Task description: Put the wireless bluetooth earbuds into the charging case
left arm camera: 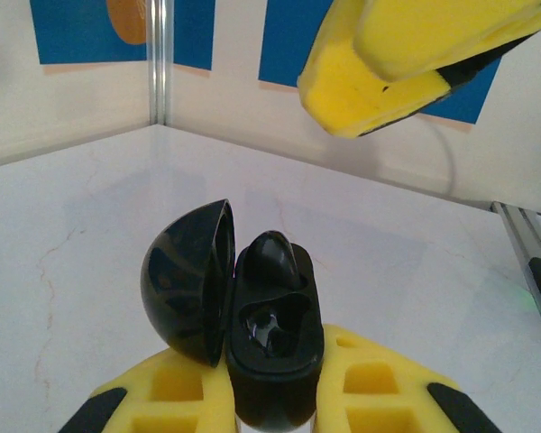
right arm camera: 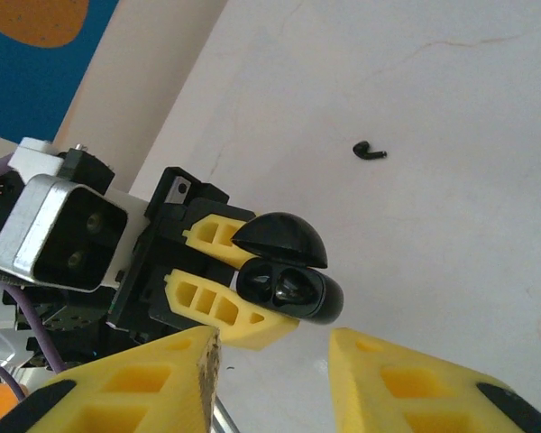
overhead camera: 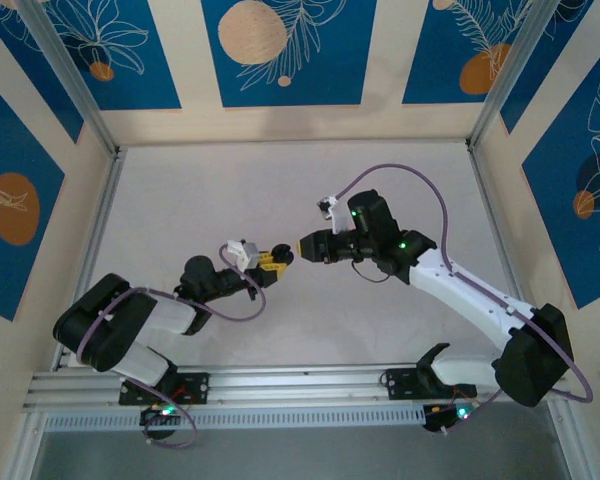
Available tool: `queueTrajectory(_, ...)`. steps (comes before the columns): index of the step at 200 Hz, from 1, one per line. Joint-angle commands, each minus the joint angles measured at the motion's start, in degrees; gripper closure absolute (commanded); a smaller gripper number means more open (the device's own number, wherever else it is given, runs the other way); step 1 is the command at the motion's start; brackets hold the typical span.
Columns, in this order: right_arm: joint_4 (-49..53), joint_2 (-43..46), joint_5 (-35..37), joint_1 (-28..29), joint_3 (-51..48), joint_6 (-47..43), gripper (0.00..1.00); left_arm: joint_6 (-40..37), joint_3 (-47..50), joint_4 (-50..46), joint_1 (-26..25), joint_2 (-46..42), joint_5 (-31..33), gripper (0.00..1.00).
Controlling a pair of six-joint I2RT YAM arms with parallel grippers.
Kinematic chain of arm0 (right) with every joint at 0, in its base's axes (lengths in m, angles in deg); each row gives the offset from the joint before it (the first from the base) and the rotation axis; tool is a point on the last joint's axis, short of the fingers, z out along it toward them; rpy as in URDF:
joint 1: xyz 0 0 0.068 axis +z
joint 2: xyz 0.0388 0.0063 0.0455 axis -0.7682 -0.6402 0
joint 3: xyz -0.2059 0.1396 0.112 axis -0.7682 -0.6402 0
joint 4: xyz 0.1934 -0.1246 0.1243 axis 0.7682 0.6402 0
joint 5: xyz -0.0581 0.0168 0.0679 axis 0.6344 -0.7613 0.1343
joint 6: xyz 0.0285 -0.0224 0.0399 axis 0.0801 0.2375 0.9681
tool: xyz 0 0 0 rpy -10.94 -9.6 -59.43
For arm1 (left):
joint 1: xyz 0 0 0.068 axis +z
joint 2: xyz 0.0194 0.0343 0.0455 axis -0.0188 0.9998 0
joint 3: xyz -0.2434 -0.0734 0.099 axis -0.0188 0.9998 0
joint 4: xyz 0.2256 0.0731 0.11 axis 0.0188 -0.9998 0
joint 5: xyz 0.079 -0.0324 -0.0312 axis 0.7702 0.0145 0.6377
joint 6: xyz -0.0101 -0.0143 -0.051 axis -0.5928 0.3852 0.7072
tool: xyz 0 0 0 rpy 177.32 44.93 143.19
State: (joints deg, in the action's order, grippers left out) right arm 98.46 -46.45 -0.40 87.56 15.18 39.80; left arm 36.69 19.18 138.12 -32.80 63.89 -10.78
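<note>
My left gripper (overhead camera: 273, 262) is shut on a black charging case (left arm camera: 275, 347), held up off the white table with its lid (left arm camera: 187, 281) swung open to the left. A black earbud (left arm camera: 272, 259) seems to sit in the case's far slot, while the near slot (left arm camera: 272, 325) looks hollow. My right gripper (right arm camera: 270, 361) is open with nothing in it, its fingertips (left arm camera: 388, 68) just short of the case (right arm camera: 293, 290). Another black earbud (right arm camera: 370, 151) lies loose on the table beyond the case.
Blue-and-cream patterned walls (overhead camera: 280, 50) and metal frame posts (overhead camera: 75, 75) enclose the white tabletop (overhead camera: 230, 190). An aluminium rail (overhead camera: 300, 385) runs along the near edge. The right arm's purple cable (overhead camera: 420, 180) loops above it.
</note>
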Motion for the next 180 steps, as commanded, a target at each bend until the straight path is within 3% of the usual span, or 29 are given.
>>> queueTrajectory(1, 5.88, -2.44, -0.92, 0.82, 2.75, -0.14, 0.62, -1.48, 0.38, 1.05, 0.1, -1.27, -2.1, 0.88)
queueTrajectory(34, 7.87, -6.73, 0.46, 2.23, 5.36, -1.36, 0.48, -1.31, 0.34, 1.12, 0.08, -1.7, -2.17, 0.88)
queueTrajectory(124, 5.64, -9.44, 0.68, 1.09, 5.39, -0.6, 0.51, -1.32, 0.17, -0.86, 0.09, -3.8, -2.19, 0.88)
queueTrajectory(180, 5.59, -5.68, -2.14, 0.62, 6.76, -1.51, 0.5, 1.68, 0.37, -6.85, 2.01, -7.81, 3.64, 0.88)
